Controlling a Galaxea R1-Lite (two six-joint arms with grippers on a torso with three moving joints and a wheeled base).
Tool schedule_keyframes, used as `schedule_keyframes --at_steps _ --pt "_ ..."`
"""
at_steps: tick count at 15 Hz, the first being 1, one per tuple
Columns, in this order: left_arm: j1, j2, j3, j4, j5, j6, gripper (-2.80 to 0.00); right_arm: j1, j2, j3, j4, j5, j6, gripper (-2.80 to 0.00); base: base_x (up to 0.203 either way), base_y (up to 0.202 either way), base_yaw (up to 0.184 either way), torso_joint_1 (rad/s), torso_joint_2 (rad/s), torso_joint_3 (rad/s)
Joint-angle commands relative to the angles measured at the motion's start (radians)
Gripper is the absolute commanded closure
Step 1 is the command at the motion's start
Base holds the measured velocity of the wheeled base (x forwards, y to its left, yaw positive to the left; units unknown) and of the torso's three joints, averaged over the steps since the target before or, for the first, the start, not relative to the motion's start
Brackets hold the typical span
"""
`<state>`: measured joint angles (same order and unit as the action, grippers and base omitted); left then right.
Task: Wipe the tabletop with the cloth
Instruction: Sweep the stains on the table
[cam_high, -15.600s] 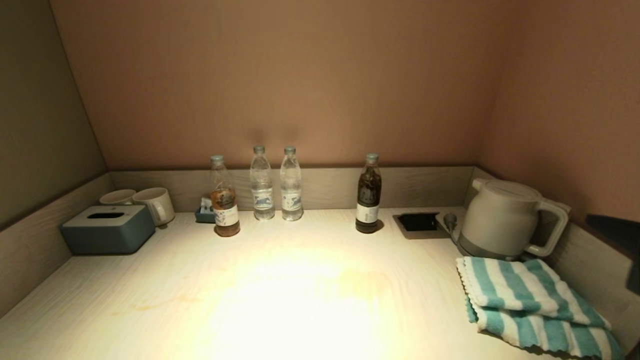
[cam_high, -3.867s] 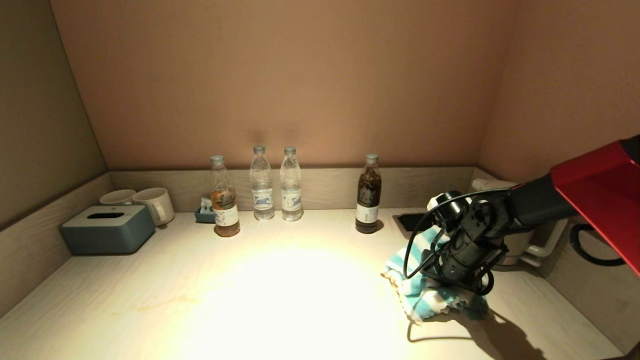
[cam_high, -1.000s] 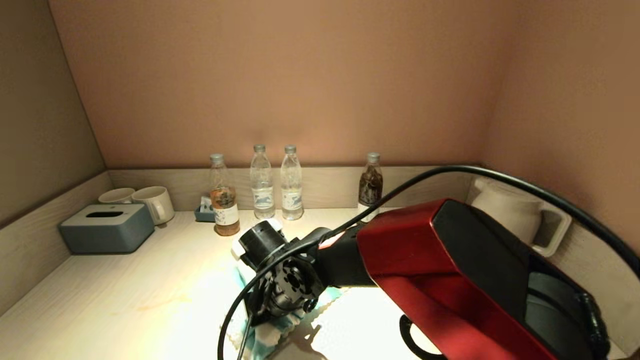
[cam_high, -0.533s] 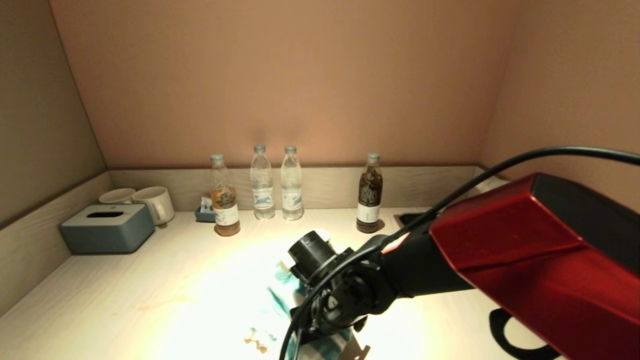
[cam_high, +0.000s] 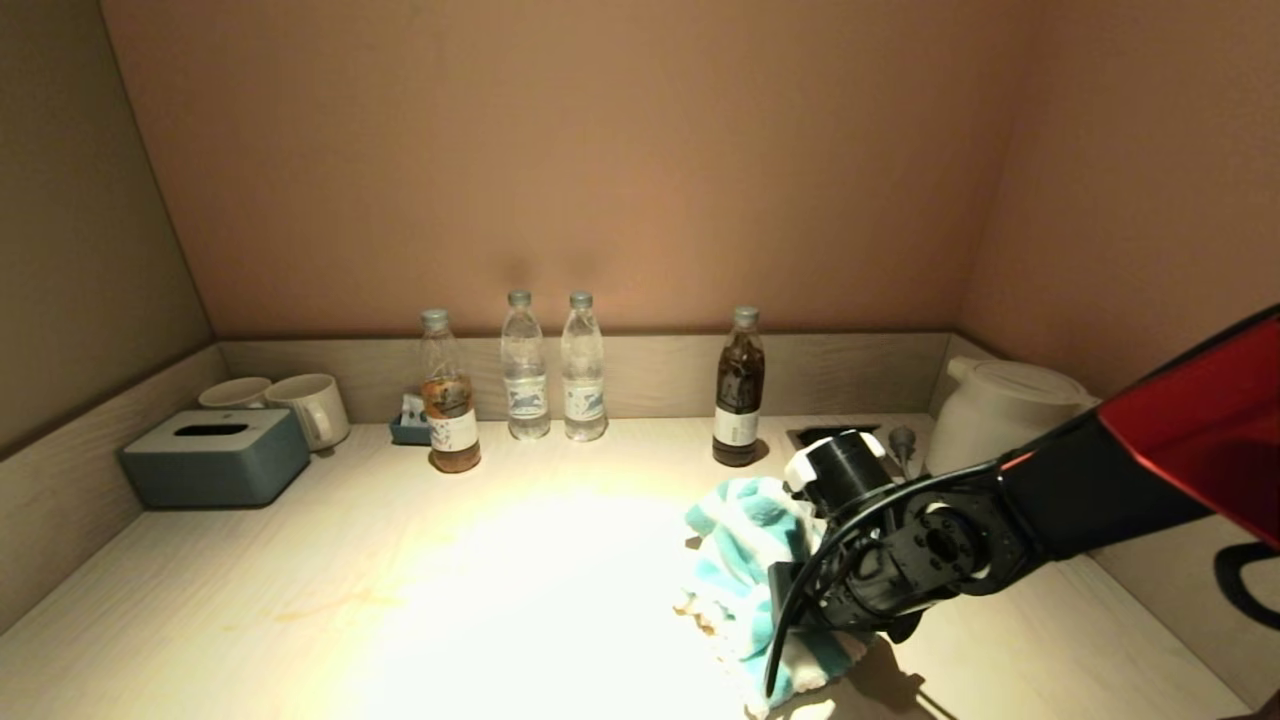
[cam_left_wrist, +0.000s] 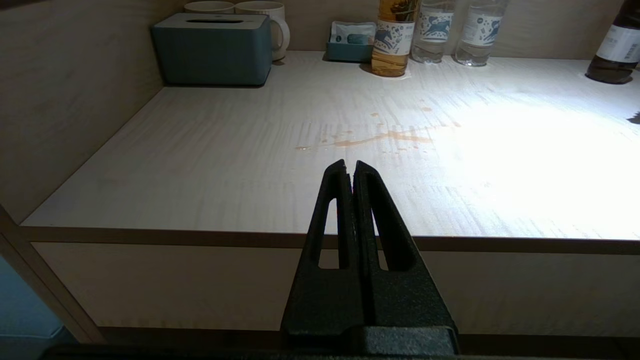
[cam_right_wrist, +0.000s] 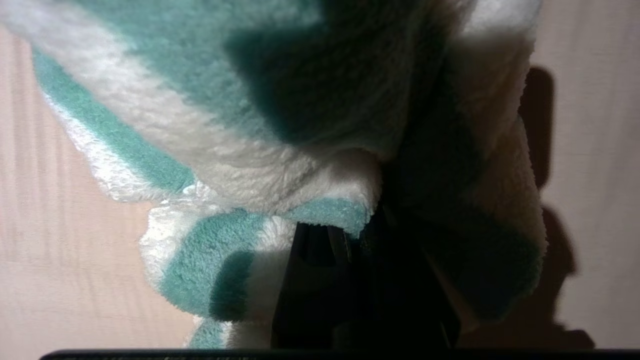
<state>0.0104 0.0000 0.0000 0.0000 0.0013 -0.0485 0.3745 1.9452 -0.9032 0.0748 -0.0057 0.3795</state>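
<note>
The teal and white striped cloth (cam_high: 745, 560) lies bunched on the pale wood-grain tabletop (cam_high: 500, 580), right of centre, in front of the dark bottle. My right gripper (cam_high: 790, 595) reaches in from the right and is shut on the cloth, pressing it to the surface. In the right wrist view the cloth (cam_right_wrist: 250, 125) covers the dark fingertips of the right gripper (cam_right_wrist: 350, 235). My left gripper (cam_left_wrist: 350, 167) is shut and empty, parked low before the tabletop's front edge (cam_left_wrist: 200, 235). An orange-brown streak (cam_left_wrist: 380, 137) marks the left part of the tabletop.
Along the back rim stand an amber bottle (cam_high: 447, 400), two clear water bottles (cam_high: 552, 370) and a dark bottle (cam_high: 737, 395). A grey-blue tissue box (cam_high: 215, 458) and two mugs (cam_high: 300, 405) sit back left. A white kettle (cam_high: 990, 415) and black recess (cam_high: 825, 432) sit back right.
My right arm has swept the cloth from the left-centre front of the tabletop to the right and slightly farther back. The left gripper has not moved.
</note>
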Motion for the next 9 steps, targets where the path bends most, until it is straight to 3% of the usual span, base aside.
schedule_keyframes --at_steps 1,9 --pt "0.0 0.002 0.0 0.0 0.0 -0.001 0.0 -0.107 -0.046 0.085 -0.093 0.014 -0.02 0.0 0.0 0.0 0.0 0.0 0.0 0.0" --pt "0.0 0.002 0.0 0.0 0.0 -0.001 0.0 -0.313 -0.131 0.191 -0.118 0.043 -0.07 0.0 0.0 0.0 0.0 0.0 0.0 0.0"
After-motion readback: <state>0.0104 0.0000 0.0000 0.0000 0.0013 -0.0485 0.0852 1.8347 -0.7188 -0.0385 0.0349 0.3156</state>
